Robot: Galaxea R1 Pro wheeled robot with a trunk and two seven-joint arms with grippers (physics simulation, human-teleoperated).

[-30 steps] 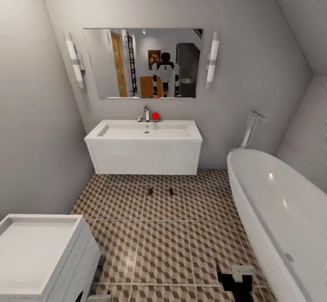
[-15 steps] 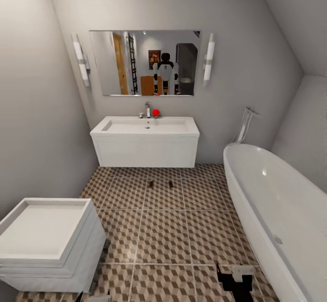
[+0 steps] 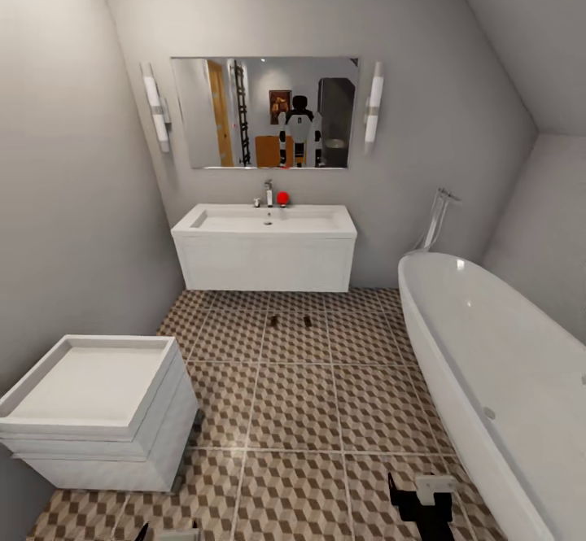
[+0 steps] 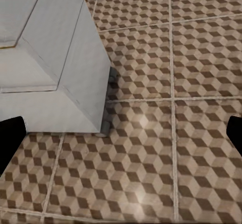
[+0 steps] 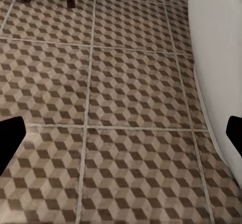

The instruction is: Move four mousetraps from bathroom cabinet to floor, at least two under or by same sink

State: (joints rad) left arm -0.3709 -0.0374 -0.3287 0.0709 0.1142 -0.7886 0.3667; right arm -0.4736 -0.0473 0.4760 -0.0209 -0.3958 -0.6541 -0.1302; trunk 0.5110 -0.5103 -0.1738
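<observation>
Two mousetraps (image 3: 290, 321) lie on the floor (image 3: 301, 411) near the sink (image 3: 264, 220). Both wrist views show the left pincer (image 4: 121, 133) and right pincer (image 5: 121, 133) open and empty.

We face grey walls, a mirror (image 3: 264, 112) flanked by two tube lamps, a white bathtub (image 3: 496, 362) (glossy) and a small white boxy unit (image 3: 98, 411).

Brown, beige and white cube-patterned bathroom floor (image 3: 301, 411), white bathroom sink (image 3: 264, 220), white bathtub (image 3: 496, 362), red ball (image 3: 282, 197), grey walls (image 3: 73, 199)
</observation>
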